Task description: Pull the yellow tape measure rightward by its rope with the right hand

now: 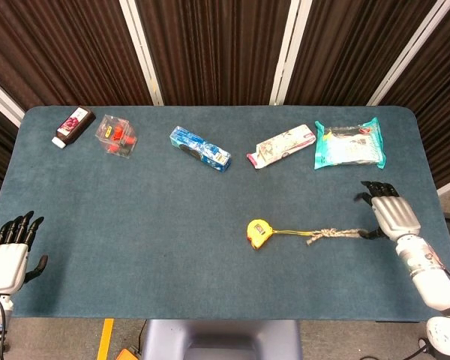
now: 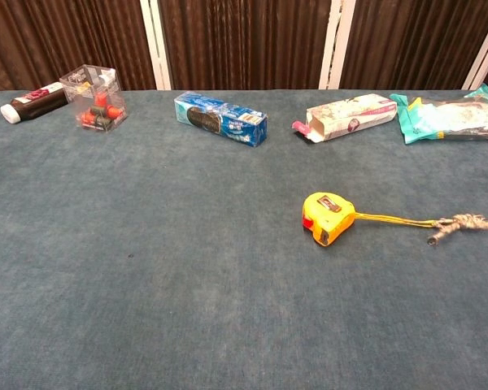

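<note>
Yellow tape measure sits right of counter centre, rope slack w/ right hand fingers spread by its end, prob released; if more travel needed, re-pinch & drag low

Even overhead light, soft shadows, both views sharp

Rope: we lose its far end off the chest view's right edge.
Right hand: it does not hold the rope.
</note>
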### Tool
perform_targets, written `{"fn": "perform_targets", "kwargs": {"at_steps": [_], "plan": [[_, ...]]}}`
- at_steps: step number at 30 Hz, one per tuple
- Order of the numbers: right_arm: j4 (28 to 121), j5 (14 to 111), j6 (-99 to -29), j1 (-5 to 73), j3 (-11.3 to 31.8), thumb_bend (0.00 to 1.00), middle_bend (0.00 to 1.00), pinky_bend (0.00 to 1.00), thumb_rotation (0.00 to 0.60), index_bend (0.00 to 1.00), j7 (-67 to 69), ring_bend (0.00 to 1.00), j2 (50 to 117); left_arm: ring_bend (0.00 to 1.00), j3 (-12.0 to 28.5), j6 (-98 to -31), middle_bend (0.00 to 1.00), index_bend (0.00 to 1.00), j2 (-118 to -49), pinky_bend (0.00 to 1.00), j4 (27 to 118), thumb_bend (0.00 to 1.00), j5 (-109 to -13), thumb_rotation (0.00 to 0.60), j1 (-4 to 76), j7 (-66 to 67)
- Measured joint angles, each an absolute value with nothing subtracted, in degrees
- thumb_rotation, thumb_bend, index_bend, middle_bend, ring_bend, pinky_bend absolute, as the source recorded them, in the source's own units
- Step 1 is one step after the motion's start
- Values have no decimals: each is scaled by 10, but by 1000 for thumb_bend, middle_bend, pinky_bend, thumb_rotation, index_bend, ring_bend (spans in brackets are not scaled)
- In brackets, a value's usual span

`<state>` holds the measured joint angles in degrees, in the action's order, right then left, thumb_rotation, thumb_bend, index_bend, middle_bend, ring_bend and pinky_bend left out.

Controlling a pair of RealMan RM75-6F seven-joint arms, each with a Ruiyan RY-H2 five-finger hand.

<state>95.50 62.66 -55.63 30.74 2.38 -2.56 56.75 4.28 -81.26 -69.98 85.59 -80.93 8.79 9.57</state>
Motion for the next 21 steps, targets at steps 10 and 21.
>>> {"fn": "perform_targets", "kwargs": {"at_steps": [10,21], "plan": [[986,658,-654,252,52,66,84,0,600,62,25,27,554,0,45,-811,0,98,-698,98,853,372,-804,600,88,89],[930,753,-865,106,24,72,82,0,600,128,125,28,604,0,41,-811,0,98,-701,98,850,373,-810,600,89,95]]}}
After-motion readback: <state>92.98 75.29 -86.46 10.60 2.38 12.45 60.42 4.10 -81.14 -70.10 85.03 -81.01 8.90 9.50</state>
